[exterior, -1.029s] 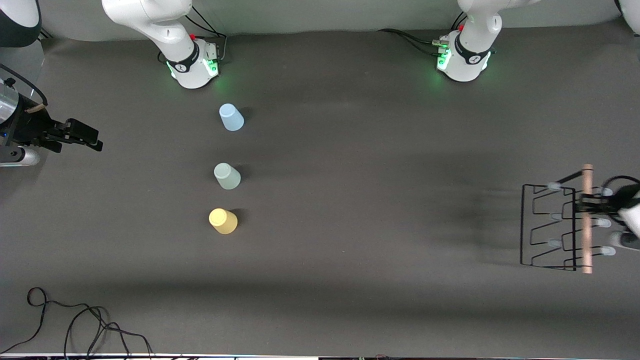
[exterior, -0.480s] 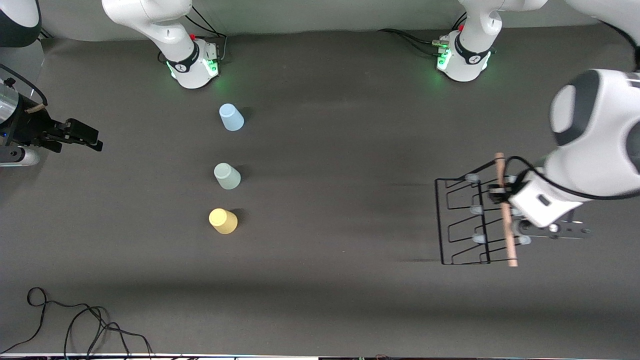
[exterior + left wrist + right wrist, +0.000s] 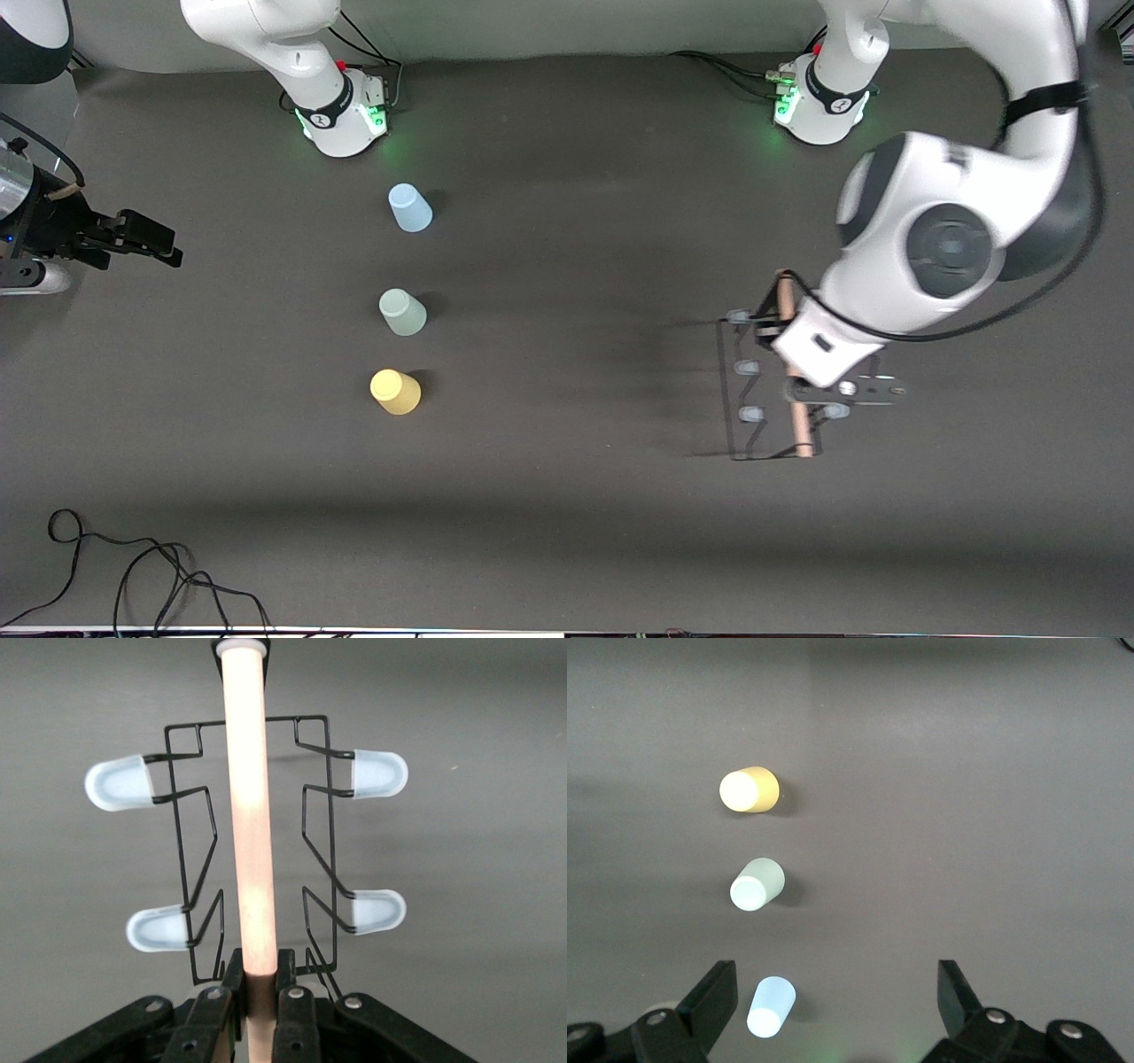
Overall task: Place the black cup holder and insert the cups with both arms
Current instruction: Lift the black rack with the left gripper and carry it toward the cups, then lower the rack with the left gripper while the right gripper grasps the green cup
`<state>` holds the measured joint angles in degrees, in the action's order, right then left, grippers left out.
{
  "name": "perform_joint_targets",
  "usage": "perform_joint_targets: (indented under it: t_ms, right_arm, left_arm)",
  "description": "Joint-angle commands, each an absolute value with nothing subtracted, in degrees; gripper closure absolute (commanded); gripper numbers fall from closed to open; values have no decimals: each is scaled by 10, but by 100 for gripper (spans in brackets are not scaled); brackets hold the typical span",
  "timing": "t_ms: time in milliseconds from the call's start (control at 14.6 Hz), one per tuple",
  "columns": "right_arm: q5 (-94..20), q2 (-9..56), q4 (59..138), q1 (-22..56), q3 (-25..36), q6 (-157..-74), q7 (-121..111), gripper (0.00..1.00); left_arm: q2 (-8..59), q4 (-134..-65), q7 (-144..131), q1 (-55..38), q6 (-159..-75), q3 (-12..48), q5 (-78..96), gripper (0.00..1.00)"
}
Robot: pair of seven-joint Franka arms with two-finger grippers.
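Note:
My left gripper [image 3: 772, 335] [image 3: 259, 970] is shut on the light wooden handle [image 3: 248, 815] of the black cup holder [image 3: 735, 390], which hangs above the table at the left arm's end. Its shadow falls on the cloth beside it. Pale-capped pegs [image 3: 379, 774] stick out on both sides of the handle. The light blue cup [image 3: 409, 208] [image 3: 772, 1006], mint green cup [image 3: 402, 312] [image 3: 757, 884] and yellow cup [image 3: 395, 392] [image 3: 749, 790] stand in a row. The blue one is nearest the right arm's base and the yellow one nearest the front camera. My right gripper [image 3: 151, 241] [image 3: 837, 992] waits open and holds nothing, high at the right arm's end.
The two green-lit arm bases [image 3: 341, 115] [image 3: 819, 106] stand along the table's back edge. Loose black cables [image 3: 133, 576] lie at the front corner toward the right arm's end. Dark cloth stretches between the cups and the holder.
The left arm has carried the cup holder in from the table's edge at its own end toward the middle. The right arm and the cups have not moved.

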<state>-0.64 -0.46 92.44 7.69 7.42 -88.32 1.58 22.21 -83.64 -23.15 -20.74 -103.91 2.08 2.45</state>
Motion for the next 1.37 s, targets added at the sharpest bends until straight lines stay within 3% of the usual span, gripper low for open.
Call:
perform_joint_targets:
  t_ms: [0, 274, 686, 960, 1303]
  right_arm:
    - [-9, -12, 935, 72, 81, -877, 4, 0]
    - [-37, -30, 987, 76, 82, -924, 11, 0]
    - [-49, -71, 1163, 133, 81, -1105, 98, 0]
    - [-49, -61, 1244, 199, 81, -1198, 198, 0]
    - [-49, -20, 1313, 236, 81, -1243, 226, 0]
  left_arm:
    - [227, -874, -325, -264, -1115, 12, 31, 100]
    - [266, -875, -391, -324, -1142, 12, 23, 100]
    - [292, -875, -397, -371, -1163, 12, 22, 100]
    - [296, -876, -410, -389, -1166, 12, 22, 100]
    - [301, -877, -422, -405, -1172, 12, 22, 100]
